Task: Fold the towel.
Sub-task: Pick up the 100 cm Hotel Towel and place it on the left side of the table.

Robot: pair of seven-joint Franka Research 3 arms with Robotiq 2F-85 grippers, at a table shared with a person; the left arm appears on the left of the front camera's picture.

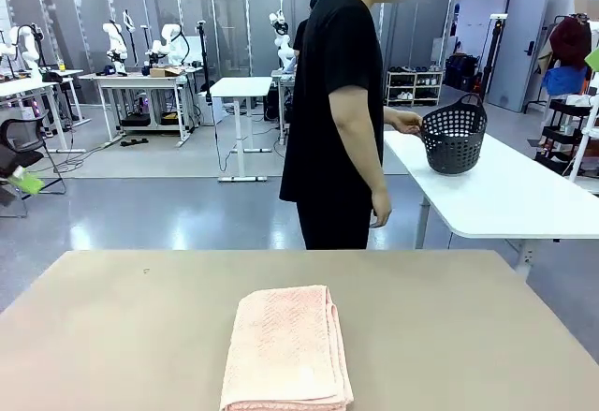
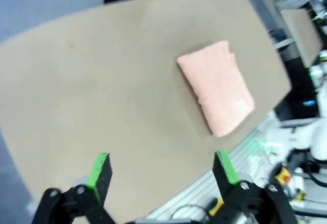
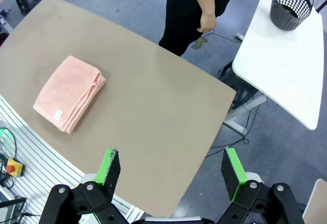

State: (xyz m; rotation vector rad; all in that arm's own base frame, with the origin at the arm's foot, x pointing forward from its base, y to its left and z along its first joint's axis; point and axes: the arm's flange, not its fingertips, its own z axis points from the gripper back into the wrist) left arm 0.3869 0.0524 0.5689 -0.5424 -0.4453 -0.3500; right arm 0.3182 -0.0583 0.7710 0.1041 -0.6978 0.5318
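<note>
My left claw (image 2: 161, 170) and my right claw (image 3: 171, 170) are both wide open and hold nothing, high over the table (image 1: 122, 327). The towel (image 1: 288, 347) lies folded near my edge, so I judge the folding is done. The person (image 1: 339, 111) turns to a basket (image 1: 454, 138).

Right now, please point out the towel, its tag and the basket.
towel (image 1: 285, 345), front view, middle of its top layer
tag (image 3: 58, 114), right wrist view, centre of the tag
basket (image 1: 454, 139), front view, its perforated wall
</note>
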